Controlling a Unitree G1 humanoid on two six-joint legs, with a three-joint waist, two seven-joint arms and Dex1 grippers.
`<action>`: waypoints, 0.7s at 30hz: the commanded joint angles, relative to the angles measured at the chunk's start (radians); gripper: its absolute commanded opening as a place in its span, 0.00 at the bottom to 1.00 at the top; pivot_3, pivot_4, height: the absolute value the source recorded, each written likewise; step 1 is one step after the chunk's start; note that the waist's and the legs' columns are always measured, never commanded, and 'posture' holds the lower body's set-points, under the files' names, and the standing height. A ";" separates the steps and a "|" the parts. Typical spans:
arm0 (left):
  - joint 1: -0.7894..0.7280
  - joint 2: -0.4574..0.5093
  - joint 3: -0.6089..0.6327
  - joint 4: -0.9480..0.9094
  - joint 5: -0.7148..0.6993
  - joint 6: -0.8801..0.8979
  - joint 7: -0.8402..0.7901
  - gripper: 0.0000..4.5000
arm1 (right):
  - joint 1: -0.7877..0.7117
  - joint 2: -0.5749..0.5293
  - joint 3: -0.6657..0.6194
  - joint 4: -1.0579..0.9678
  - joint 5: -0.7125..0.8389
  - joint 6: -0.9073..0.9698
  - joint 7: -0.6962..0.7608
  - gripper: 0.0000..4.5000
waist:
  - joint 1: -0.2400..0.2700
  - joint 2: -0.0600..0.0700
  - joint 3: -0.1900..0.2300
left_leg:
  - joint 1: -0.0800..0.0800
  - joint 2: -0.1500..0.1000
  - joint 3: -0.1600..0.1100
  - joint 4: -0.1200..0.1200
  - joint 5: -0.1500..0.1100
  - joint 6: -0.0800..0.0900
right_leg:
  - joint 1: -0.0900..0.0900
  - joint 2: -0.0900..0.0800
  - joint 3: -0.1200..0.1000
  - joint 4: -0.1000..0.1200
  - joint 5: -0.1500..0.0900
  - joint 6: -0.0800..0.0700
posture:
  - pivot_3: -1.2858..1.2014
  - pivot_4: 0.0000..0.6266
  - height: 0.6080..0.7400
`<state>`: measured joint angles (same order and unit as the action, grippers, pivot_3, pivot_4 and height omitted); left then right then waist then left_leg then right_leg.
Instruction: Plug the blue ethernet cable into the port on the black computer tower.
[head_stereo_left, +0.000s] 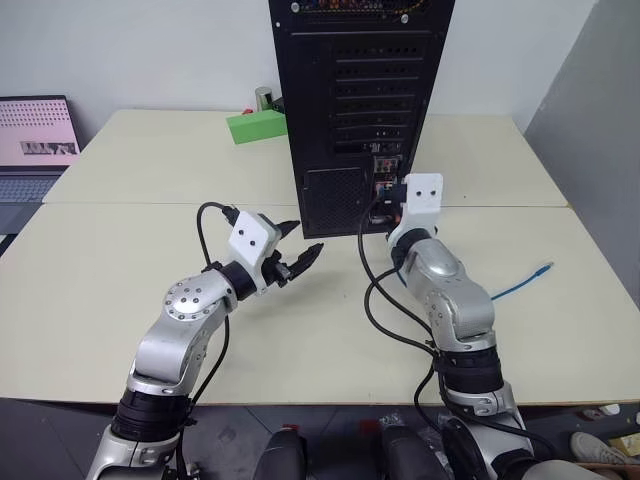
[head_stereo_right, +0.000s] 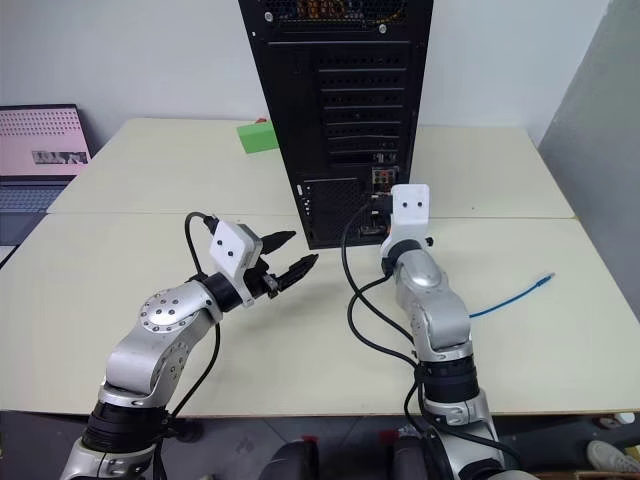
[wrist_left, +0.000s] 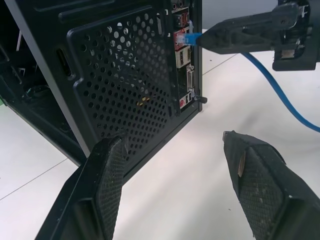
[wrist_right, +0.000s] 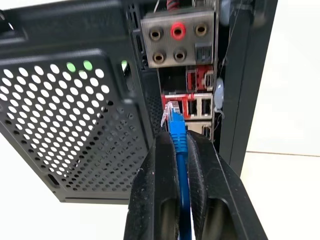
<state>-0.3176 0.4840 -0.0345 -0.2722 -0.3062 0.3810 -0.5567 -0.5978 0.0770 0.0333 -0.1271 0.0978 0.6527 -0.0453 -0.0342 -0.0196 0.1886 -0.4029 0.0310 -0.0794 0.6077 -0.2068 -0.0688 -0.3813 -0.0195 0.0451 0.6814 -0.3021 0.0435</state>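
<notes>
With the right gripper (wrist_right: 175, 150) clamped on the blue ethernet cable (wrist_right: 177, 132), plug brought right up to the port strip (wrist_right: 192, 107) of the black computer tower (head_stereo_left: 360, 100) mid-table; seating apparently unfinished; left gripper (head_stereo_left: 297, 252) spread, empty.

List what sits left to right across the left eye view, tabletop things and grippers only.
Open laptop with pink screen → green block → open left gripper → tall black computer tower → right gripper shut on the thin blue ethernet cable → the cable's free end.
</notes>
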 joint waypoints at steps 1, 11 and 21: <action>-0.008 -0.006 0.016 -0.048 0.004 -0.018 0.004 0.71 | -0.028 -0.004 0.007 -0.007 -0.012 -0.026 0.003 0.00 | 0.000 0.000 0.000 | 0.000 0.000 0.000 0.000 0.000 0.000 | 0.000 0.000 0.000 0.000 0.000 0.000 | 0.52 0.24 1.00; -0.004 -0.008 0.017 -0.050 0.006 -0.017 0.005 0.71 | -0.032 -0.001 -0.006 -0.022 -0.011 -0.030 -0.007 0.00 | -0.001 0.000 0.000 | 0.000 0.000 0.000 0.000 0.000 0.000 | 0.000 0.000 0.000 0.000 0.000 0.000 | 0.52 0.24 1.00; -0.007 -0.008 0.015 -0.047 0.007 -0.021 -0.002 0.71 | -0.021 -0.009 -0.012 -0.046 -0.014 -0.021 -0.016 0.00 | -0.001 0.000 0.000 | 0.000 0.000 0.000 0.000 0.000 0.000 | 0.000 0.000 0.000 0.000 0.000 0.000 | 0.52 0.24 1.00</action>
<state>-0.3174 0.4785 -0.0345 -0.2746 -0.3009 0.3810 -0.5572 -0.6018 0.0695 0.0311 -0.1162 0.0915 0.6472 -0.0517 -0.0356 -0.0196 0.1886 -0.4029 0.0311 -0.0795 0.6076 -0.2067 -0.0688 -0.3814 -0.0195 0.0452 0.6815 -0.3021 0.0435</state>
